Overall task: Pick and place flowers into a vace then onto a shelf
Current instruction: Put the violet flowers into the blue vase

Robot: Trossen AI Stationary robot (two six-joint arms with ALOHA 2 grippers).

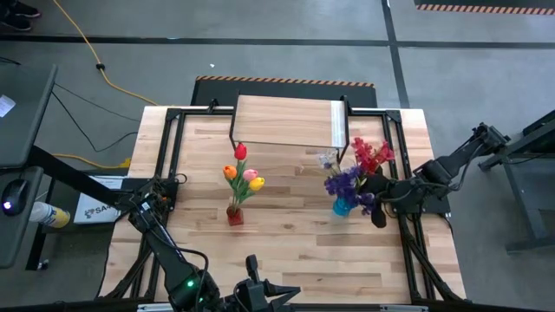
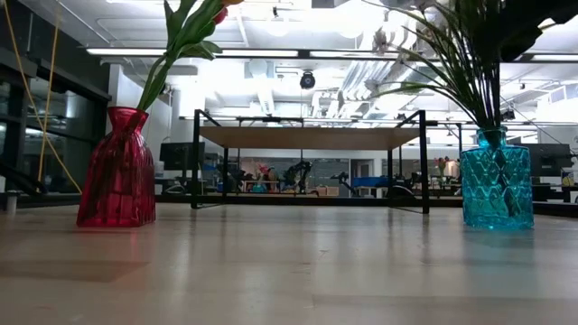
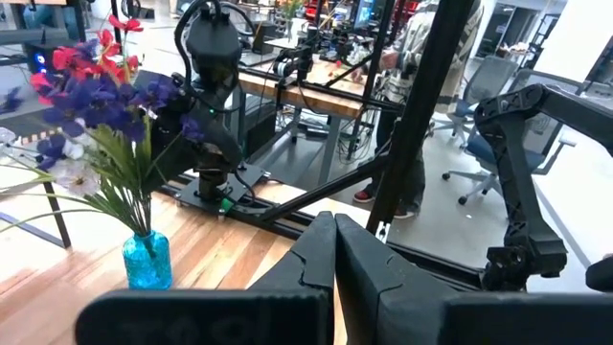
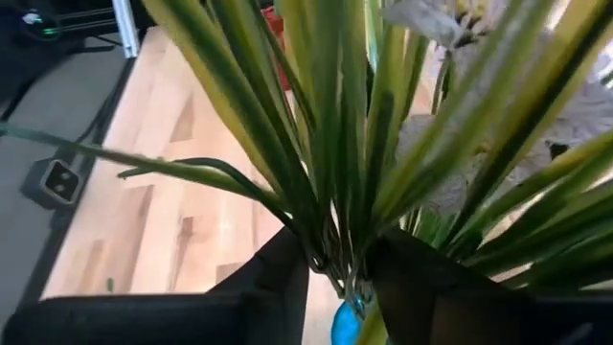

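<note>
Blue vase: stands on the table, right of centre, just in front of the shelf, not yet on it; holds the purple, white and red sprays.
Red vase: on the table left of centre, holding the tulips, well apart from the blue vase.
Right gripper: at the blue vase; its fingers straddle the bunched stems just above the vase mouth, parted a little, with no clear clamp on them.
Left gripper: parked at the near table edge, fingers closed on nothing.
Shelf: bare board at the far side.
Risk: stems brush both fingers, so pulling away could drag a spray out or tip the light vase.
Risk: lifting to the shelf by the stems alone could leave the vase behind.
</note>
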